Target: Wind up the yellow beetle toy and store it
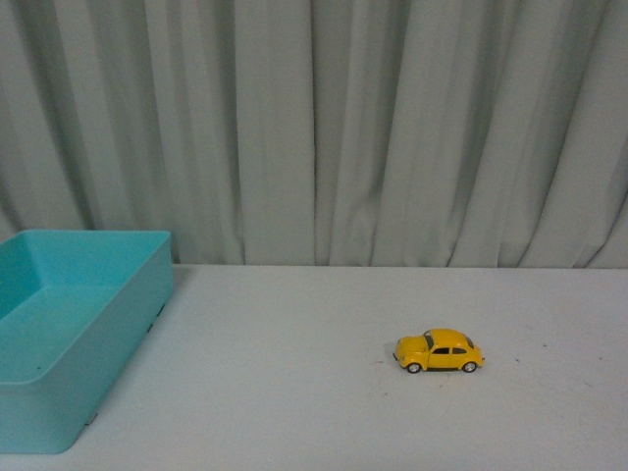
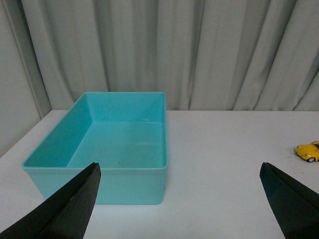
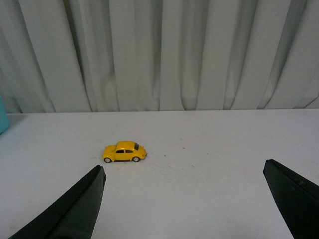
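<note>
The yellow beetle toy (image 1: 439, 350) stands on its wheels on the white table, right of centre, side-on. It also shows in the right wrist view (image 3: 124, 152) and at the edge of the left wrist view (image 2: 309, 151). My right gripper (image 3: 183, 199) is open and empty, short of the toy. My left gripper (image 2: 179, 199) is open and empty, in front of the teal bin (image 2: 94, 175). Neither arm shows in the front view.
The teal bin (image 1: 118, 324) is empty and sits at the table's left. A pale curtain (image 1: 314, 128) hangs behind the table's far edge. The white table (image 1: 294, 392) runs between bin and toy.
</note>
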Controlling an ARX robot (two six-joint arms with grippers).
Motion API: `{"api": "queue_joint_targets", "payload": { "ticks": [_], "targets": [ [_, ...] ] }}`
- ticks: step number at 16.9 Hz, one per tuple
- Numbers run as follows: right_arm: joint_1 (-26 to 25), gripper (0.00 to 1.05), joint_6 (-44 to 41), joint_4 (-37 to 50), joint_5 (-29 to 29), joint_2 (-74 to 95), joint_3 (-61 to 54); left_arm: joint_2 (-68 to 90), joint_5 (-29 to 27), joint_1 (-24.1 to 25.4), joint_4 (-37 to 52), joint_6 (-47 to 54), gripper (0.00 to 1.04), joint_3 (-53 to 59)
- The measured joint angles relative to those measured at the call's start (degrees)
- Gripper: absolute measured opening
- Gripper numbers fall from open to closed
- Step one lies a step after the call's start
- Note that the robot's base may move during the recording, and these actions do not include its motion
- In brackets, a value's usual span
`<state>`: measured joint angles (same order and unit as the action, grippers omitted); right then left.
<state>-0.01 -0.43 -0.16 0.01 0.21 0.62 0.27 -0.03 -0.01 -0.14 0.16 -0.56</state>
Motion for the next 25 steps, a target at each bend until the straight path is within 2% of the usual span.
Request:
{"api": "queue_joint_targets", "payload": {
  "ticks": [25],
  "targets": [
    [0.00,0.98,0.00,-0.02,0.00,0.00,0.00,0.00,0.00,0.00,0.00,0.00,0.98,0.00]
  ]
}}
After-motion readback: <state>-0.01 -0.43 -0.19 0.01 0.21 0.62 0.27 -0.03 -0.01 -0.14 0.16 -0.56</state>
